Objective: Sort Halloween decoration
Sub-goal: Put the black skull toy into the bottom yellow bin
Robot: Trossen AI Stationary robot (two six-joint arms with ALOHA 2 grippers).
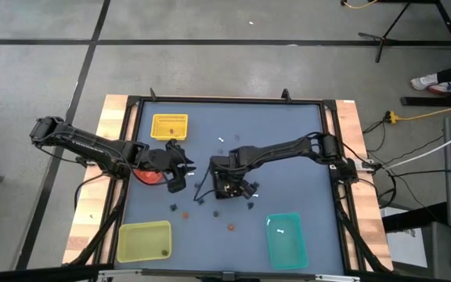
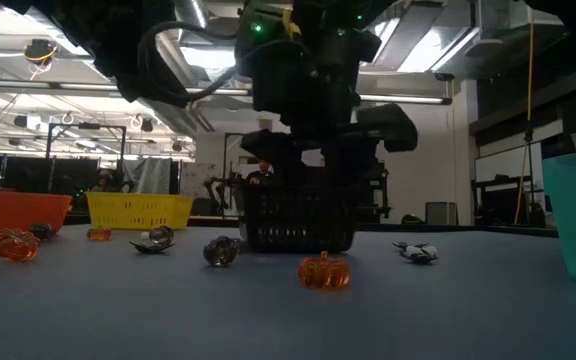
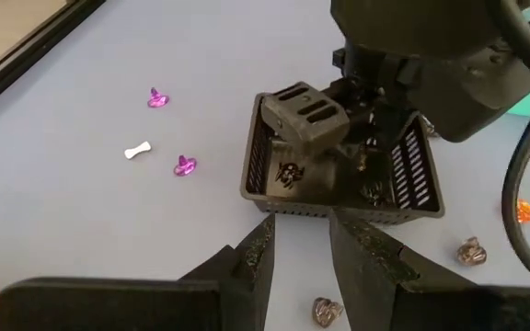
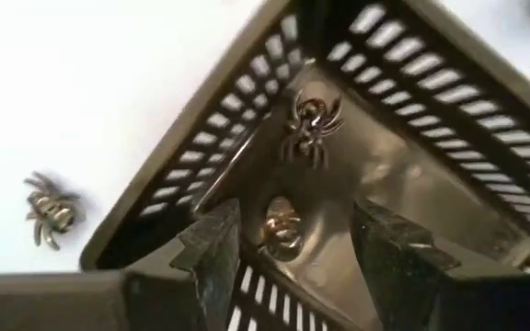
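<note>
Right wrist view: the right gripper [image 4: 283, 244] hangs open inside the black slotted basket [image 4: 247, 119], a dark spider trinket [image 4: 309, 124] ahead; the left gripper [image 3: 299, 253] waits slightly parted, empty.

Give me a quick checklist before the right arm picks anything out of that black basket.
1. Right gripper over the black basket: ok.
2. Fingers open: ok.
3. Spider trinket visible inside the basket: ok.
4. Gold trinket lined up between the fingers: ok.
5. Left gripper outside the basket, slightly open, holding nothing: ok.
6. Teal container unobstructed for a drop: ok.
</note>
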